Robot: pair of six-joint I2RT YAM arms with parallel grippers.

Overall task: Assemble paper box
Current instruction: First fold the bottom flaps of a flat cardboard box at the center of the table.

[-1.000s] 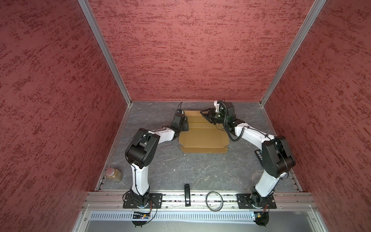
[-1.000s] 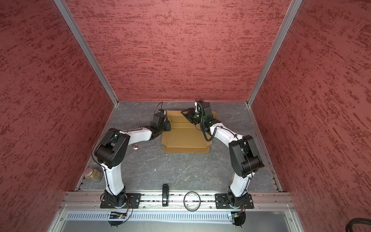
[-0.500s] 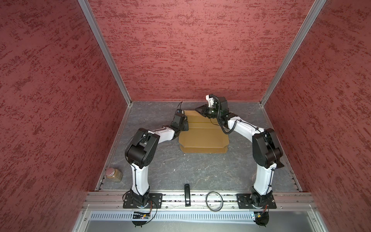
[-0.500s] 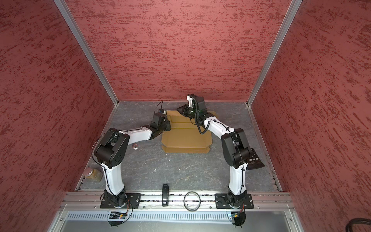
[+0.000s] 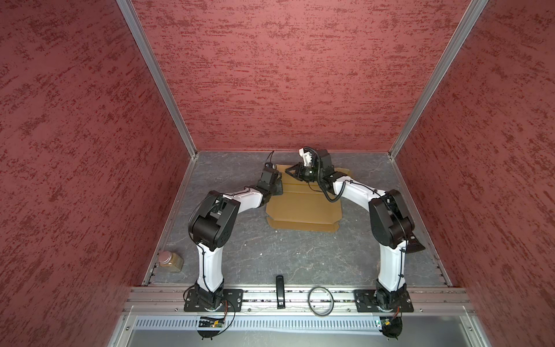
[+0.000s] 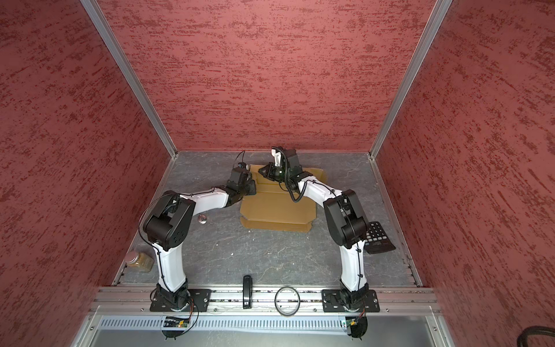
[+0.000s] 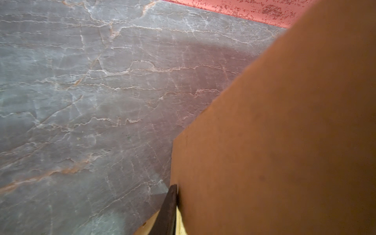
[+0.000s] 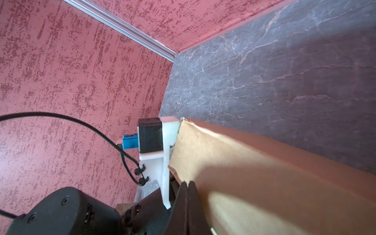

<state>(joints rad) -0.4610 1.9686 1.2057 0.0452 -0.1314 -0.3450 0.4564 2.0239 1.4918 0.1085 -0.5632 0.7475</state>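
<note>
The paper box (image 5: 303, 207) lies mostly flat at the 12 o'clock end of the gray table (image 5: 270, 258). Its far edge is near the back wall but does not touch it. From the box toward 6 o'clock the table is bare and wide. There are 1 box, 2 arms, 1 jar (image 5: 170, 260) at 8 o'clock by the table's edge, 1 calculator (image 6: 377, 238) at 4 o'clock, 1 small round thing (image 6: 201, 219) beside the left arm, and 1 ring (image 5: 320, 300) and 1 black bar (image 5: 279, 290) on the front rail. Both arms bend at the elbow and reach toward 12 o'clock. The left gripper (image 5: 277, 187) is at the box's 9 o'clock edge. Its fingers are narrow and pinch a raised flap. Only 1 finger (image 7: 170, 205) shows, because the flap hides the other. The right gripper (image 8: 186, 186) is at the box's 12 o'clock edge, with its fingers squeezed together at a flap's corner.
</note>
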